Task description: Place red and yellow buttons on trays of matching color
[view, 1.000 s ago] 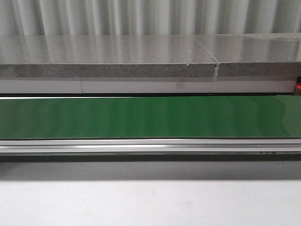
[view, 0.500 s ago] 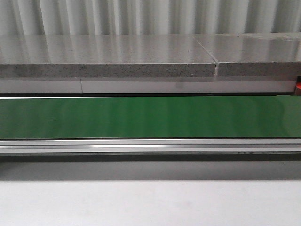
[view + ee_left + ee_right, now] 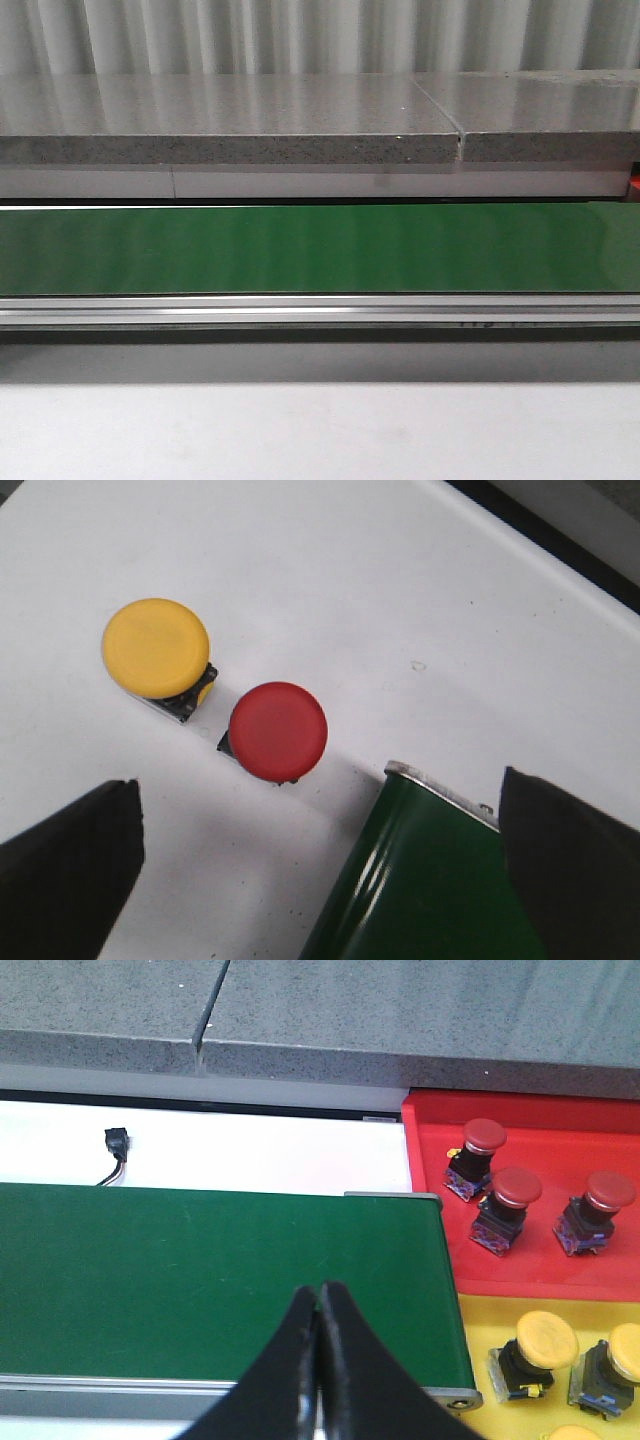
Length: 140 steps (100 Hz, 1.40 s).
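Note:
In the left wrist view a yellow button (image 3: 157,648) and a red button (image 3: 278,731) stand side by side on the white table, close to the end of the green belt (image 3: 430,880). My left gripper (image 3: 320,865) hangs open above them, holding nothing. In the right wrist view the red tray (image 3: 530,1260) holds three red buttons (image 3: 497,1209) and the yellow tray (image 3: 480,1410) below it holds yellow buttons (image 3: 530,1352). My right gripper (image 3: 320,1305) is shut and empty over the belt's end, beside the trays. Neither gripper shows in the front view.
The green conveyor belt (image 3: 320,248) runs across the front view with a metal rail (image 3: 320,312) in front and a grey stone counter (image 3: 230,120) behind. A small black plug with a cable (image 3: 116,1148) lies on the white strip behind the belt.
Faint marks along the belt's front rail have shifted leftward between frames. Nothing else in the front view has changed.

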### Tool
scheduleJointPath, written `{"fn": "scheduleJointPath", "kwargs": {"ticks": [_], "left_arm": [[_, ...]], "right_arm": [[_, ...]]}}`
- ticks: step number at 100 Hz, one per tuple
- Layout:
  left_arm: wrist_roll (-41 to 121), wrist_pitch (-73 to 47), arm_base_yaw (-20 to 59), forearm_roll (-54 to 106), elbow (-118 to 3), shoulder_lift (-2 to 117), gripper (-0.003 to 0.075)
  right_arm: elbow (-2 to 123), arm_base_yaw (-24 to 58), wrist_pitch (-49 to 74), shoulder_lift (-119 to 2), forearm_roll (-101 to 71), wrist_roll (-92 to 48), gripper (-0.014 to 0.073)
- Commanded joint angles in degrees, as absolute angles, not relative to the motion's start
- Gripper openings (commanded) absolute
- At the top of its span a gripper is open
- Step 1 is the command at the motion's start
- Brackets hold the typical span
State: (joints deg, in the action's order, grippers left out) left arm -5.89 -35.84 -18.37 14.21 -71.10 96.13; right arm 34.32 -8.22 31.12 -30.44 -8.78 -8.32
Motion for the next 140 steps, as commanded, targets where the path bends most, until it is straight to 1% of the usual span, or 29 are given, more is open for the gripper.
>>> {"fn": "scheduleJointPath", "kwargs": {"ticks": [1, 45, 70, 106, 113, 120, 127, 140], "left_arm": [[-7.6, -33.8, -18.6, 15.0, -74.1, 95.7, 0.067], [-12.9, -32.7, -18.6, 14.0, -76.9, 102.5, 0.067], [-13.2, -30.0, -18.6, 14.0, -76.9, 105.2, 0.067], [-14.1, -30.0, -18.6, 14.0, -76.9, 108.2, 0.0664], [-14.1, -30.0, -18.6, 14.0, -76.9, 108.2, 0.0624], [-14.1, -30.3, -18.6, 14.0, -76.9, 108.2, 0.0556], [-14.1, -30.8, -18.6, 14.0, -76.9, 108.2, 0.0461], [-14.1, -32.3, -18.6, 14.0, -76.9, 108.2, 0.024]], "right_arm": [[35.8, -8.1, 26.6, -30.5, -9.0, -8.9, -0.0068], [35.8, -8.1, 26.6, -30.5, -9.0, -8.9, -0.0068], [35.8, -8.1, 26.6, -30.5, -9.0, -8.9, -0.0068], [35.8, -8.1, 26.6, -30.5, -9.0, -8.9, -0.0068], [35.8, -8.1, 26.6, -30.5, -9.0, -8.9, -0.0068], [35.8, -8.1, 26.6, -30.5, -9.0, -8.9, -0.0068], [35.8, -8.1, 26.6, -30.5, -9.0, -8.9, -0.0068], [35.8, -8.1, 26.6, -30.5, -9.0, -8.9, -0.0068]]}}
